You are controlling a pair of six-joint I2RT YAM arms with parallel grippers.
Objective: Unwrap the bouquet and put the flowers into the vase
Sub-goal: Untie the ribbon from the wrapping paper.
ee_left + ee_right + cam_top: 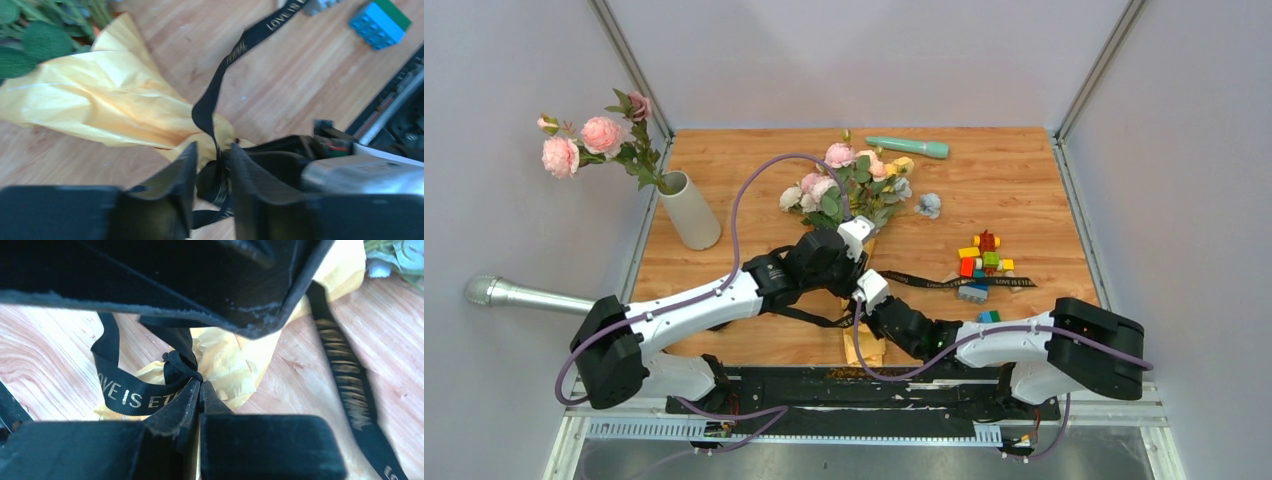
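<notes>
The bouquet (849,188) lies mid-table, its blooms pointing away from me and its orange-tan paper (100,95) narrowing to a tied neck. A black strap (220,80) with gold lettering is knotted there. My left gripper (212,147) stands over the neck, jaws apart, with the strap's knot loose in the gap. My right gripper (200,383) is shut, its tips pinched at the strap's knot (180,367). In the top view both grippers (860,234) (869,290) meet over the wrap. The vase (692,212) stands at the left and holds pink flowers (589,140).
A teal wand (909,147) lies at the back. Coloured toy blocks (984,258) sit to the right, partly under the strap's long tail. A pale blue bloom (929,205) lies loose beside the bouquet. A grey metal tube (519,295) juts in at the left.
</notes>
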